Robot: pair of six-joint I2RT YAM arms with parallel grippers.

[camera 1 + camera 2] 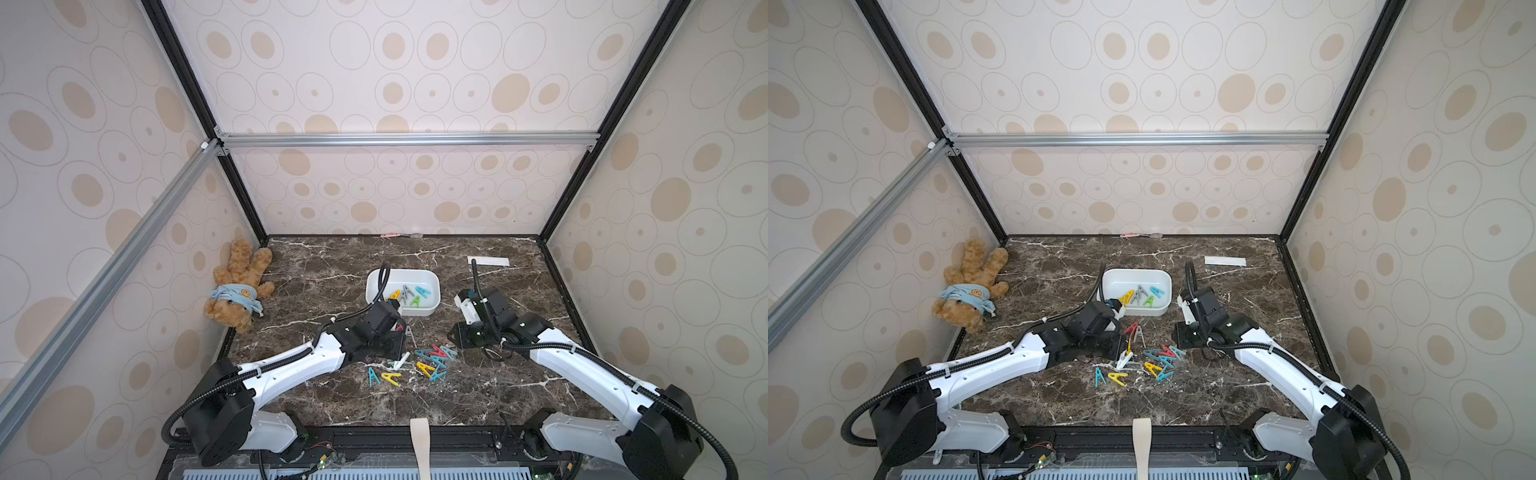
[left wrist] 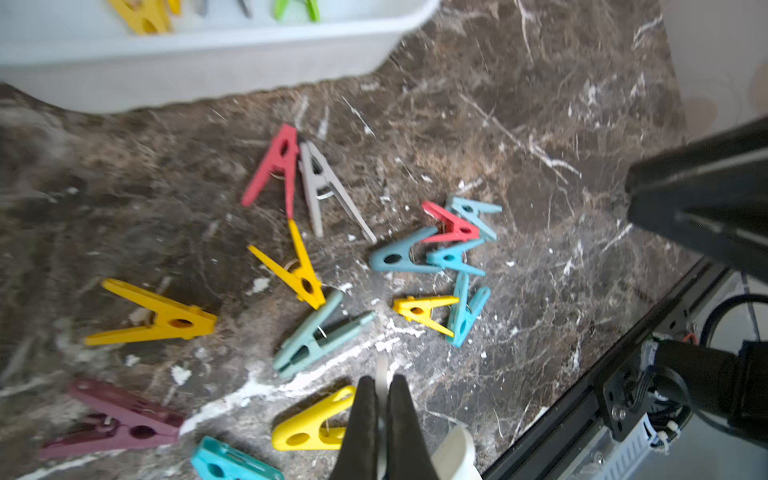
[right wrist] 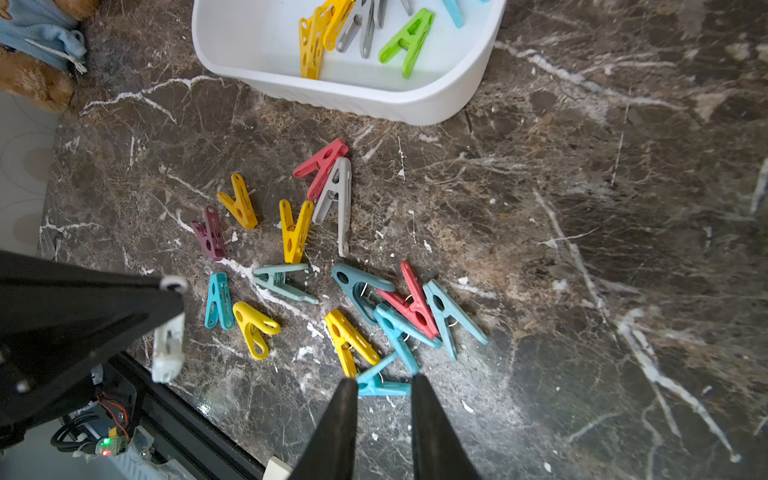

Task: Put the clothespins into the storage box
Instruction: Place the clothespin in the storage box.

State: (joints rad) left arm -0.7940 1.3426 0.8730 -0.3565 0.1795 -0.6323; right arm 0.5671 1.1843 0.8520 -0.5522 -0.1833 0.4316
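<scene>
Clothespins [image 3: 294,232]: white peg [image 3: 168,340] pinched in my left gripper [image 2: 380,380], right gripper [image 3: 384,380] parted, empty; next, I lift it over storage box [image 3: 365,104].

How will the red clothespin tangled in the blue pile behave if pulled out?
Probably stiff and light: the red clothespin is small moulded plastic. Its legs interleave with the blue clothespins, so pulling it would likely drag neighbours along. On the glossy marble tabletop it should slide easily; lying flat, it seems unlikely to roll.
</scene>
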